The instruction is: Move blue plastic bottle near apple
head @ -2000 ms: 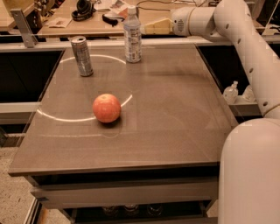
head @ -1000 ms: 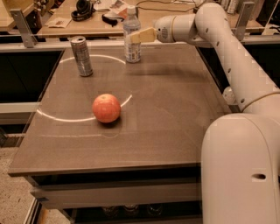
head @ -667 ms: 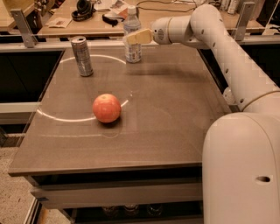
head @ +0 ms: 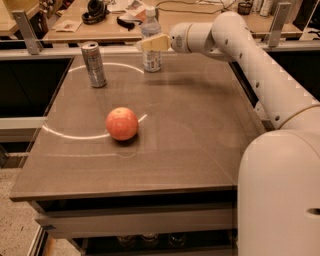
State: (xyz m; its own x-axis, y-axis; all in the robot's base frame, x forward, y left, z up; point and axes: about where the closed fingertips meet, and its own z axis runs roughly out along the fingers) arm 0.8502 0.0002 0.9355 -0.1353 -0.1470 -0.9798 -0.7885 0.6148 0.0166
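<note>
The blue plastic bottle stands upright at the far edge of the brown table, clear with a white cap and a pale label. The apple, red-orange, sits left of the table's middle, well in front of the bottle. My gripper reaches in from the right on the white arm and is at the bottle's upper body, overlapping it in the camera view.
A silver can stands at the far left of the table, left of the bottle. A white arc is painted on the tabletop. Behind is a wooden desk with headphones and papers. My white arm and base fill the right side.
My gripper has moved left until it is at the bottle. The bottle, apple and can have not moved.
</note>
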